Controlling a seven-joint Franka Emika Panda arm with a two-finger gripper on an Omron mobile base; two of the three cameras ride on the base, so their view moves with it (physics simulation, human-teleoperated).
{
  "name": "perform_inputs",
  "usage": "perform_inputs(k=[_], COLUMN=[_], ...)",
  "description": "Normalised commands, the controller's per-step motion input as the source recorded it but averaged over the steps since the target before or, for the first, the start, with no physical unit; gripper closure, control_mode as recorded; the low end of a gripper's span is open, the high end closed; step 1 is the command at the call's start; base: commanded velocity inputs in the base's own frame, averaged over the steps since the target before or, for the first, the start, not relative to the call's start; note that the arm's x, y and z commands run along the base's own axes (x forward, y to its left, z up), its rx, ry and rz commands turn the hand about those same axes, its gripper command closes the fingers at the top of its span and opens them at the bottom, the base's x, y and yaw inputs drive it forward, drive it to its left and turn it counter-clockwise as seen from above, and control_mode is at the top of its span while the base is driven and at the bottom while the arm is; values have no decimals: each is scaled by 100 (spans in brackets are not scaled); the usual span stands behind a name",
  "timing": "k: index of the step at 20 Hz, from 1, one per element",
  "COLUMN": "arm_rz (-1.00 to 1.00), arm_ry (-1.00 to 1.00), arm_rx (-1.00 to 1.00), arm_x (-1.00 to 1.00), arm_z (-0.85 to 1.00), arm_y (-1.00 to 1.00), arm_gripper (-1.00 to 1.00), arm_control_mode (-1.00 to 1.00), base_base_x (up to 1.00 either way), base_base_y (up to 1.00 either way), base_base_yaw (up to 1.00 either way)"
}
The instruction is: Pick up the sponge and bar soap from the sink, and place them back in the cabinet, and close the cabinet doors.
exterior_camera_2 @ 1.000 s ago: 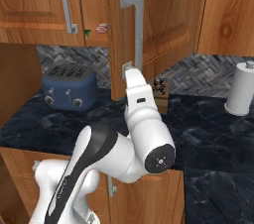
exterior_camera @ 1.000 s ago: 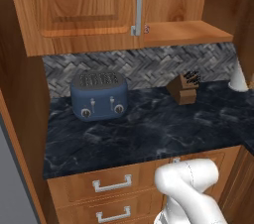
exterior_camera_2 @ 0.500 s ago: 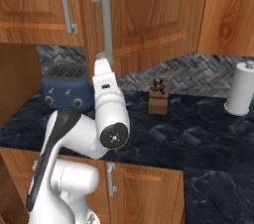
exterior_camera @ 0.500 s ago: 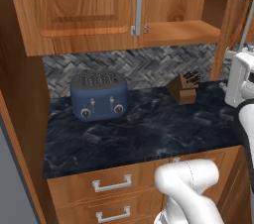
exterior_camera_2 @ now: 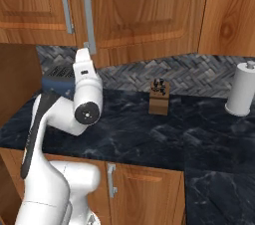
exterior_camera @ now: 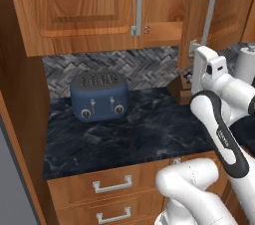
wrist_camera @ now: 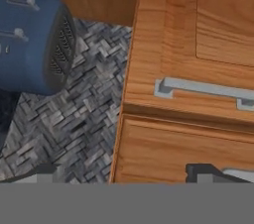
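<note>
We see the arm folded up from the base, elbow bent, forearm rising steeply so the hand sits high, just under the cabinet [exterior_camera: 99, 15] at the lower end of the right cabinet door [exterior_camera: 214, 10]. In the left base view that door stands ajar, swung partway out, its silver bar handle [exterior_camera: 206, 10] directly above the wrist; the left door [exterior_camera: 74, 5] is shut flat. In the right base view the hand reaches the bottom of that handle [exterior_camera_2: 88, 15].

The gripper [wrist_camera: 124, 176] points at the cabinet front with the view rolled sideways: one handle lies horizontal across the wood [wrist_camera: 208, 89], dark finger tips [wrist_camera: 198, 171] at the frame's bottom, set far apart. Jaws stand wide, nothing between them.

On the dark marble bench [exterior_camera: 139, 134]: blue toaster [exterior_camera: 98, 95], knife block [exterior_camera_2: 159, 97], paper towel roll [exterior_camera_2: 243, 88]. Herringbone backsplash [exterior_camera_2: 199, 74] behind.

We cannot tell where sponge and soap are.
</note>
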Motion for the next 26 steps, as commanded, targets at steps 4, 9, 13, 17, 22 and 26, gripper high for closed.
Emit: perform_inputs(k=[4, 9, 13, 17, 22, 26], arm_rz=[0, -3, -10, -10, -8, -2], arm_ry=[0, 0, 0, 0, 0, 4], arm_rx=[0, 0, 0, 0, 0, 0], arm_x=[80, 87, 83, 77, 52, 19], arm_z=[0, 0, 0, 0, 1, 1], arm_y=[54, 31, 5, 1, 0, 0], arm_gripper=[-100, -100, -100, -100, -100, -100], arm_control_mode=[-100, -100, -100, -100, -100, -100], base_base_x=[0, 0, 0, 0, 0, 0], base_base_y=[0, 0, 0, 0, 0, 0], base_base_yaw=[0, 0, 0, 0, 0, 0])
